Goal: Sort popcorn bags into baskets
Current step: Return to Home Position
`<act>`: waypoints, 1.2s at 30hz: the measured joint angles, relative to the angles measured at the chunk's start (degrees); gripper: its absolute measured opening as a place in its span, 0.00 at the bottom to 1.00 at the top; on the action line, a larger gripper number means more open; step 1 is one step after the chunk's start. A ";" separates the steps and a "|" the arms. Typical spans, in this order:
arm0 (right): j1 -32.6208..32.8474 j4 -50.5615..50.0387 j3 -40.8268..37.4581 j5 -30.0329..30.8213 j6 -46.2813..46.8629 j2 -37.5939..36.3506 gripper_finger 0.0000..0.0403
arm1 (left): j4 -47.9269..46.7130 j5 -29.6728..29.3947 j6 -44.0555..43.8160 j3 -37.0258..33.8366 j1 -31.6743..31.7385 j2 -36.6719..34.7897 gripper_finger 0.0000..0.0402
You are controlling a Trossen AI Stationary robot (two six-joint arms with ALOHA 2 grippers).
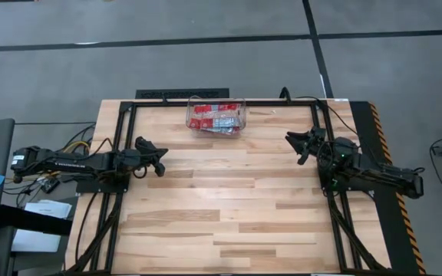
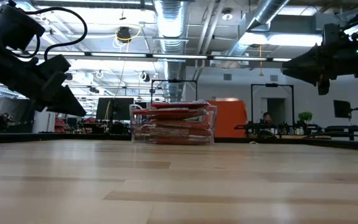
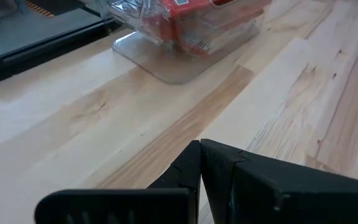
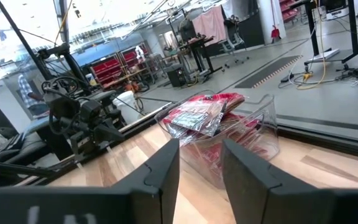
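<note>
Matte-black jointed arms, trailing cables

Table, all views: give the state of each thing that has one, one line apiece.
clear tub: upright at the far edge of the table, filled.
popcorn bags: piled inside the tub, none seen loose on the table.
left gripper: shut, empty, raised over the table's left side.
right gripper: open, empty, raised over the right side.

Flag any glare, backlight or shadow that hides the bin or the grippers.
High view: even light, no hard shadows; the transparent bin and popcorn bags show plainly. Low view: bright ceiling lights behind leave the left gripper and right gripper as dark silhouettes. Left wrist view: mild glints on the bin's wall, nothing hidden. Right wrist view: bright room behind, bin readable.
</note>
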 joint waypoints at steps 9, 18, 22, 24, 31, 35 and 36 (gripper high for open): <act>0.00 0.01 0.00 -0.03 0.01 0.00 0.33 | -0.09 -0.01 -0.02 0.05 0.00 0.00 0.00; 0.00 0.01 0.00 -0.05 0.00 0.00 0.35 | -0.13 -0.02 -0.02 0.07 0.00 0.02 0.00; -0.01 0.01 0.00 -0.07 0.00 0.00 0.36 | -0.13 -0.02 -0.03 0.07 0.00 0.02 0.00; -0.01 0.01 0.00 -0.07 0.00 0.00 0.37 | -0.13 -0.02 -0.02 0.07 0.00 0.00 0.00; -0.02 0.01 -0.02 -0.10 0.02 0.00 0.37 | -0.13 -0.02 -0.04 0.07 0.00 0.00 0.00; -0.02 0.01 -0.04 -0.10 0.00 0.00 0.36 | -0.13 -0.03 -0.03 0.07 0.00 0.02 0.00; -0.02 0.01 -0.04 -0.10 0.00 0.00 0.36 | -0.13 -0.02 -0.04 0.07 0.00 0.01 0.00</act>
